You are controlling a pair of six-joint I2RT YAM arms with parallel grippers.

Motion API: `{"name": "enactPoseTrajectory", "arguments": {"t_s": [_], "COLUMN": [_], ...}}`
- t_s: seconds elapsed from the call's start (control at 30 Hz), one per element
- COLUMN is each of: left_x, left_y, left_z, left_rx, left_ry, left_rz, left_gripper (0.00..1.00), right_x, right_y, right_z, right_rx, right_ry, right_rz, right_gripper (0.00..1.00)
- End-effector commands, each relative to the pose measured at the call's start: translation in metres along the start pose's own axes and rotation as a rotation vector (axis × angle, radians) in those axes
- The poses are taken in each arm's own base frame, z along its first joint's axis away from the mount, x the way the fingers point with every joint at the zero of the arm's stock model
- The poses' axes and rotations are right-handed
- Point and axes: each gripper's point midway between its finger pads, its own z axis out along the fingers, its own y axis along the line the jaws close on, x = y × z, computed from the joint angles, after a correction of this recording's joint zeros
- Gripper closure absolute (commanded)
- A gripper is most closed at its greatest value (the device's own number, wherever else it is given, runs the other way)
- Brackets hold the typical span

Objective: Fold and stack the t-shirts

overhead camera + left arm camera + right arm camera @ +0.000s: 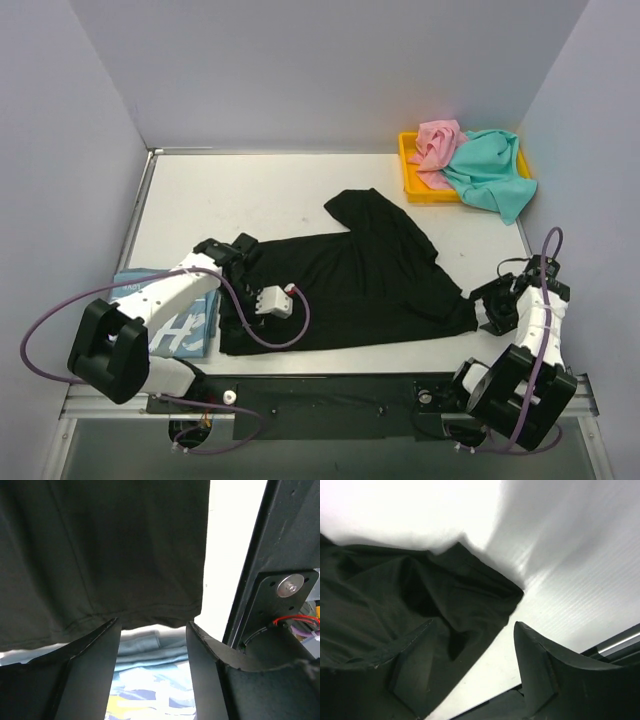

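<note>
Black t-shirt [360,275] spread out, frame centre. Left gripper [152,622] at left edge, right gripper [473,623] at lower-right corner; both parted, empty. Advice: pinch matching corners evenly before folding.

- A flat white tabletop [250,190] with a matte surface fills the middle of the scene.
- A shallow yellow rectangular plastic tray [406,165] sits on its far right corner, just beside the far wall.
- Plain pale lavender walls [300,70] enclose the table at left, far and right.
</note>
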Motion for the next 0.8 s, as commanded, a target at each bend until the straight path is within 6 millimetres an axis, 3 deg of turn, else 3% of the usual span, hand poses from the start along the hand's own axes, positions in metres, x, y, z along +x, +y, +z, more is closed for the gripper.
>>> {"name": "enactPoseTrajectory", "arguments": {"t_s": [0.0,0.03,0.07,0.1,0.13,0.17,0.27,0.33,0.5,0.63,0.7,0.77], "left_x": [-0.009,-0.015,-0.021,-0.022,-0.022,-0.022,-0.006,0.003,0.035,0.04,0.042,0.046], "left_y": [0.032,0.049,0.057,0.082,0.097,0.124,0.177,0.208,0.251,0.269,0.274,0.278], "left_z": [-0.039,-0.055,-0.056,-0.076,-0.072,-0.086,-0.082,-0.086,-0.072,-0.05,-0.039,-0.03], "left_rx": [-0.124,-0.154,-0.134,-0.204,-0.199,-0.27,-0.364,-0.421,-0.492,-0.517,-0.519,-0.524], "left_ry": [-0.035,-0.101,-0.154,-0.203,-0.209,-0.233,-0.185,-0.191,-0.146,-0.121,-0.103,-0.087], "left_rz": [-0.016,-0.062,-0.1,-0.152,-0.234,-0.286,-0.458,-0.53,-0.629,-0.639,-0.648,-0.664], "left_gripper": [0.35,0.32,0.31,0.3,0.3,0.32,0.39,0.39,0.39,0.39,0.4,0.42], "right_x": [-0.041,-0.056,-0.049,-0.058,-0.054,-0.052,-0.041,-0.039,-0.039,-0.037,-0.041,-0.045], "right_y": [0.035,0.051,0.066,0.084,0.107,0.115,0.161,0.175,0.189,0.197,0.202,0.205], "right_z": [-0.04,-0.05,-0.047,-0.056,-0.055,-0.054,-0.037,-0.022,0.022,0.047,0.057,0.062], "right_rx": [-0.096,-0.131,-0.13,-0.146,-0.156,-0.148,-0.153,-0.118,-0.077,-0.051,-0.039,-0.025], "right_ry": [-0.204,-0.269,-0.255,-0.293,-0.276,-0.272,-0.201,-0.134,0.003,0.054,0.062,0.062], "right_rz": [-0.138,-0.205,-0.336,-0.419,-0.572,-0.635,-0.944,-1.058,-1.165,-1.234,-1.234,-1.229], "right_gripper": [0.41,0.41,0.41,0.41,0.41,0.41,0.41,0.4,0.33,0.31,0.38,0.58]}}
